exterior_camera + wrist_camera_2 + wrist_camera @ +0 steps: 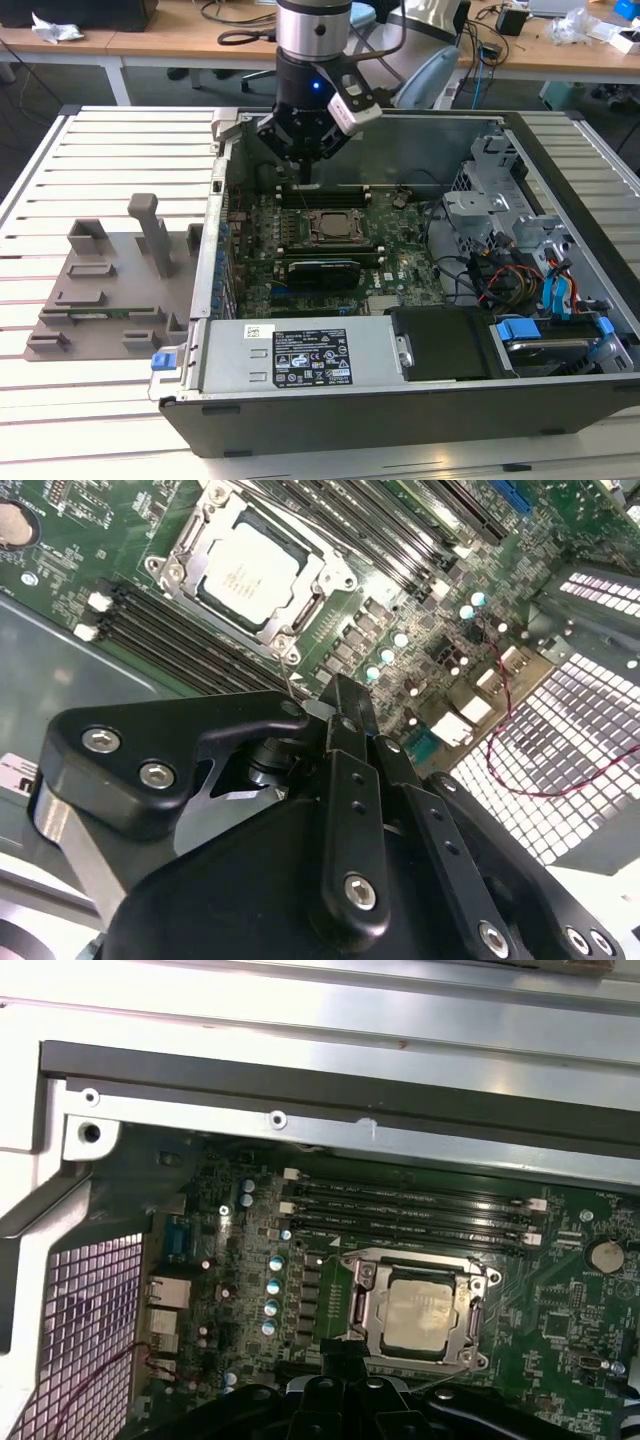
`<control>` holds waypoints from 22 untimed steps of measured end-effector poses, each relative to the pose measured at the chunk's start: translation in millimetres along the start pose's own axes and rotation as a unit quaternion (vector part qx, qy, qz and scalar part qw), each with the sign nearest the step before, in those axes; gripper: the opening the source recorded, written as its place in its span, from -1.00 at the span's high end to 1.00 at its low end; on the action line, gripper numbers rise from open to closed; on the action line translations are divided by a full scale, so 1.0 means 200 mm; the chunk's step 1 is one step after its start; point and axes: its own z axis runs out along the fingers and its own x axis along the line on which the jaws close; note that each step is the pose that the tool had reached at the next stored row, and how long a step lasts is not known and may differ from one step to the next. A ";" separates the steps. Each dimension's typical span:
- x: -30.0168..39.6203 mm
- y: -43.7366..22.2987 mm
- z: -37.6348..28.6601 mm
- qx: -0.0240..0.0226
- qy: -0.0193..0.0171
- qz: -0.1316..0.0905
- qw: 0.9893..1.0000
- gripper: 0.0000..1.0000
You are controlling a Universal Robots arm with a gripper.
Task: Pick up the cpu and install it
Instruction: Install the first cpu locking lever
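The cpu [252, 572], a small flat square chip with a pale silvery-grey metal top, is seen seated inside the square black-and-metal socket frame [300, 600] on the green motherboard [420, 610]; it is also seen in the first wrist view [418, 1313] and, smaller, in the exterior view [331, 226]. All four edges of the chip are bordered closely by the frame, with the metal top left bare. Long black memory slots [410, 1205] are noted running just beside one edge of the frame, and a row of small pale-capped capacitors [272, 1290] near another. The black gripper [345, 705] of the silver-and-black robot arm [312, 40] is seen apart from the chip, off one corner of the frame, above the motherboard; its narrow finger tips appear brought together with nothing between them. In the exterior view the gripper [306, 172] hangs near the far wall of the open grey metal computer case [420, 140], over the slots beyond the socket. A long black expansion card [320, 270] lies on the near side of the socket. Open room is seen directly above the chip. A grey moulded fixture tray [110, 280] rests on the white slatted table [100, 150] at the exterior view's left, well apart from the case's contents.
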 end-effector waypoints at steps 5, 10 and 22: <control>0.024 0.003 0.006 0.000 0.000 0.000 1.000 0.79; 0.038 0.005 0.012 0.000 0.000 0.000 1.000 0.79; 0.063 0.010 0.053 0.000 0.000 0.000 1.000 0.79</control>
